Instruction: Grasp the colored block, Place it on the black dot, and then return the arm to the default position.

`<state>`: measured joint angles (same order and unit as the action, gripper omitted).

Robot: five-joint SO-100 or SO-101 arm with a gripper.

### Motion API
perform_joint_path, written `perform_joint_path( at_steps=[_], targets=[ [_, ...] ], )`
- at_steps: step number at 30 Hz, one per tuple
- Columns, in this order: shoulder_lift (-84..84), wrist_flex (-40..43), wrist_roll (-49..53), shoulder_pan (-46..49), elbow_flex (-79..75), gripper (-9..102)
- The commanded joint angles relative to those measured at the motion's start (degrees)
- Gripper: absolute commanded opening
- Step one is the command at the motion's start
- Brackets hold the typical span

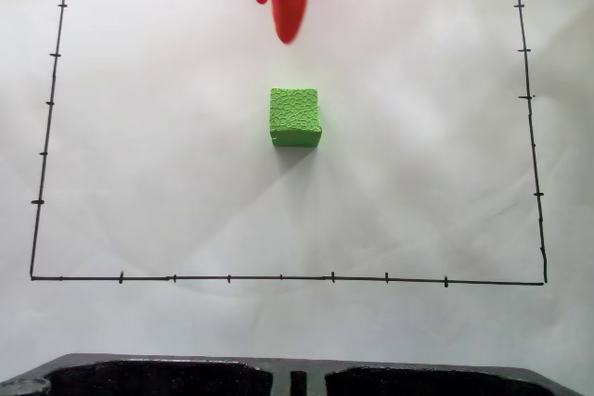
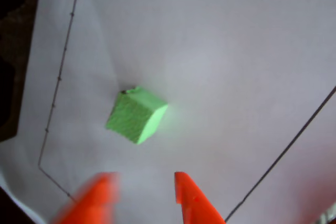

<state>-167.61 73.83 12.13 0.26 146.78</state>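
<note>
Gripper (image 2: 144, 195): open and empty, at 6 o'clock in the wrist view, tips apart (likely spread to straddle the cube).
Cube (image 2: 135, 115): sits on the white paper (image 2: 236, 51), toward 12 o'clock from the tips; centred inside the drawn border (image 1: 278, 277), probably hiding the dot.

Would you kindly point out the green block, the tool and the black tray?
green block (image 1: 295, 110): fixed view, top face.
tool (image 2: 143, 192): wrist view, midway between its tips.
black tray (image 1: 148, 379): fixed view, left part.

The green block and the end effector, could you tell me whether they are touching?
Apart. In the wrist view, white paper shows between the green block and the open end effector; the fixed view shows the same gap.
</note>
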Motion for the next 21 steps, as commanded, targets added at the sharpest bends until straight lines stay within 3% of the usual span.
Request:
perform_joint_path(
  at_steps=[1, 4, 13, 21],
  targets=[
    [-4.7, -1.1, 0.3, 0.8, 3.3, 6],
    [-10.5, -3.9, 0.5, 1.6, 8.8, 0],
    [-18.7, -7.2, -5.4, 1.1, 17.1, 0],
    [-19.5, -18.9, -7.1, 0.8, 25.0, 0]
  ],
)
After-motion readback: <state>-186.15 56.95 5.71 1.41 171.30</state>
